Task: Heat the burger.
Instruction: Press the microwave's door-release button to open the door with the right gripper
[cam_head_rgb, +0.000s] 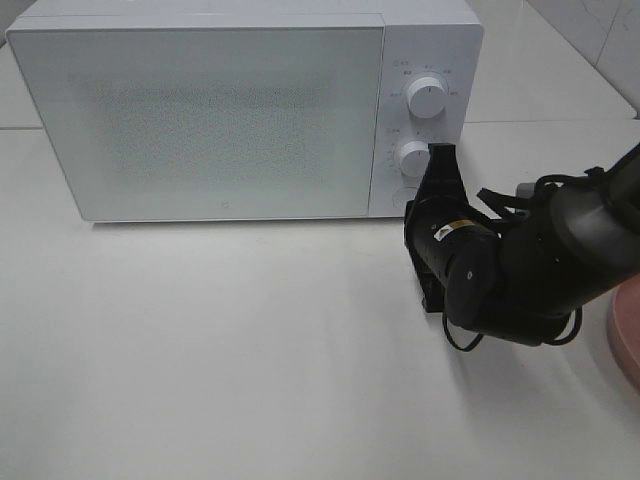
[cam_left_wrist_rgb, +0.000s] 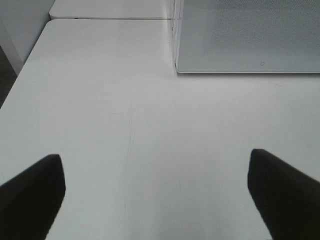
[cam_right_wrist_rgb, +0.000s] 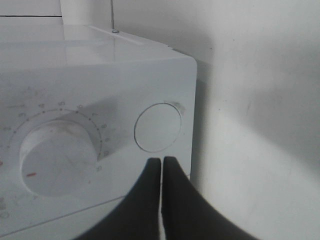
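Bright, even light is flooding the smooth white tabletop (cam_head_rgb: 250, 350) in the high view, nearly washing it out. The boxy white microwave oven (cam_head_rgb: 200, 110) is casting a thin, soft shadow along its base. In the right wrist view its glossy top is catching pale glare, a broad grey shadow is falling beside it, and the black fingers (cam_right_wrist_rgb: 145, 205) of the right gripper (cam_right_wrist_rgb: 161, 162) are blurring close up. The dark fingertips (cam_left_wrist_rgb: 30, 195) of the left gripper (cam_left_wrist_rgb: 155, 156) are showing soft edges.

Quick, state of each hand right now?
Left hand: open, empty.
Right hand: closed, empty, tips by the round button.
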